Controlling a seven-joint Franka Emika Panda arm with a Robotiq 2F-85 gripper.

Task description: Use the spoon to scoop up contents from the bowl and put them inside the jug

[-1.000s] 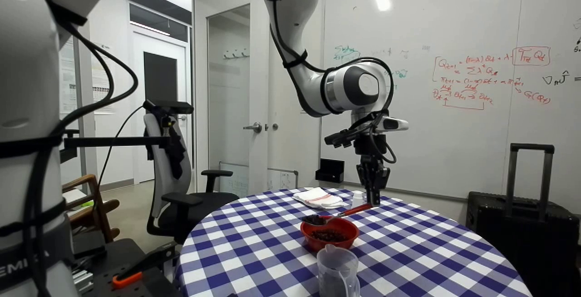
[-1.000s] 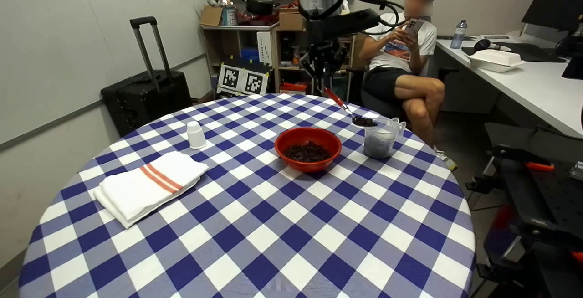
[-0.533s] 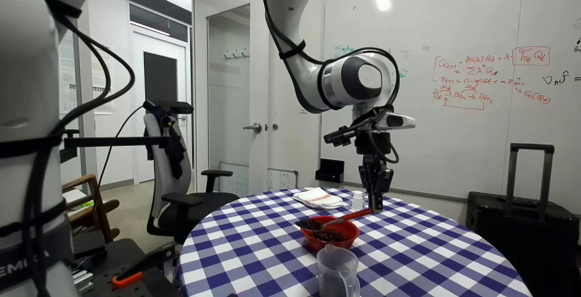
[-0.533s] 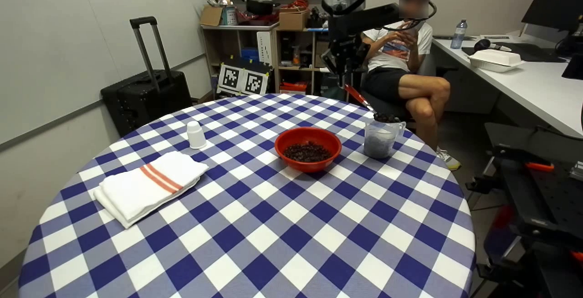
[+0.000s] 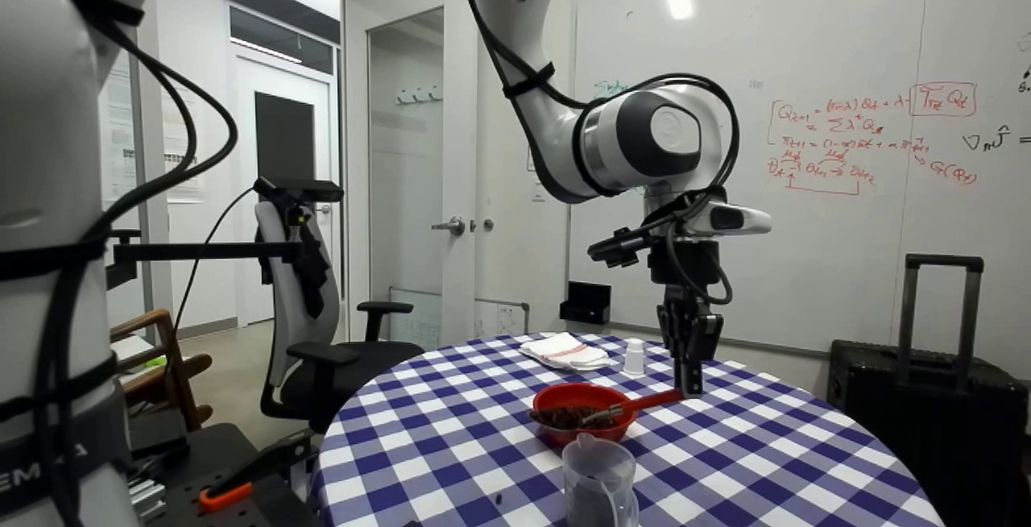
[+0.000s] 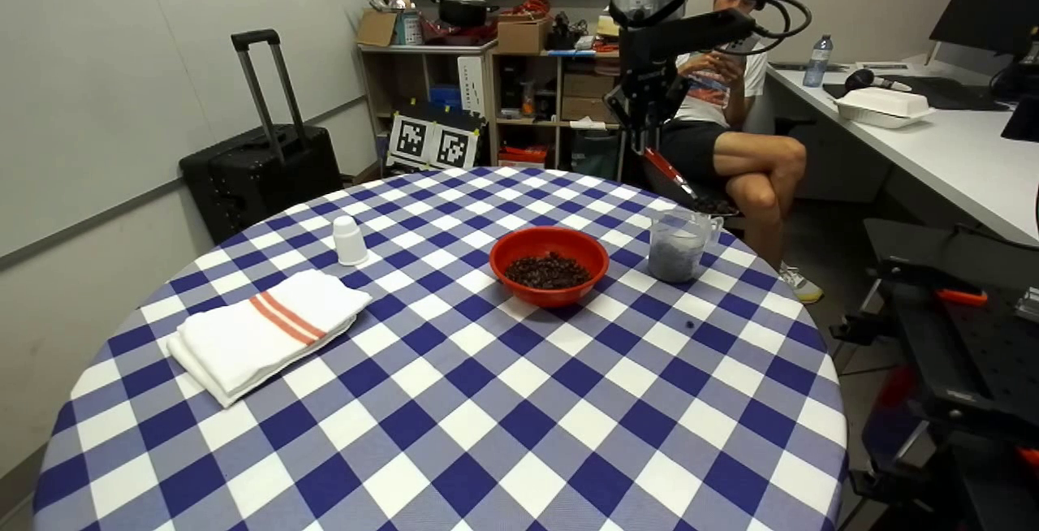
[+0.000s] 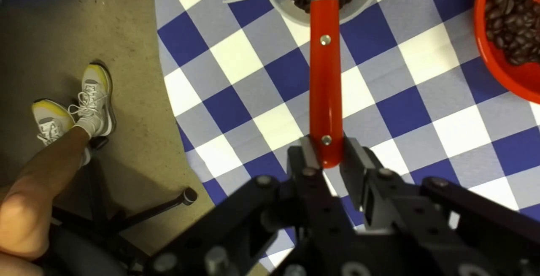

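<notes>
The red-handled spoon (image 5: pixel 651 400) is in my gripper (image 5: pixel 691 386), which is shut on the handle's end; the wrist view shows the handle (image 7: pixel 325 69) between both fingertips (image 7: pixel 327 153). The spoon's metal head (image 6: pixel 714 206) carries dark beans and is near the clear jug's rim, over or just behind it; the exact spot is unclear. The jug (image 6: pixel 674 259) stands on the table, and the wrist view shows dark beans inside its rim (image 7: pixel 278 4). The head is outside the wrist view. The red bowl (image 6: pixel 548 297) holds many dark beans beside the jug.
A single dark bean (image 6: pixel 690 325) lies on the checkered tablecloth (image 6: pixel 519 433) in front of the jug. A folded white towel (image 6: pixel 272 328) and a white cup (image 6: pixel 349 240) stand farther off. A person (image 6: pixel 730 149) sits beyond the table. A black suitcase (image 5: pixel 926 422) stands by the whiteboard.
My gripper and the spoon have moved rightward in both exterior views, bringing the spoon head across the jug's rim. A bean has appeared on the tablecloth. The heap on the spoon looks flatter.
</notes>
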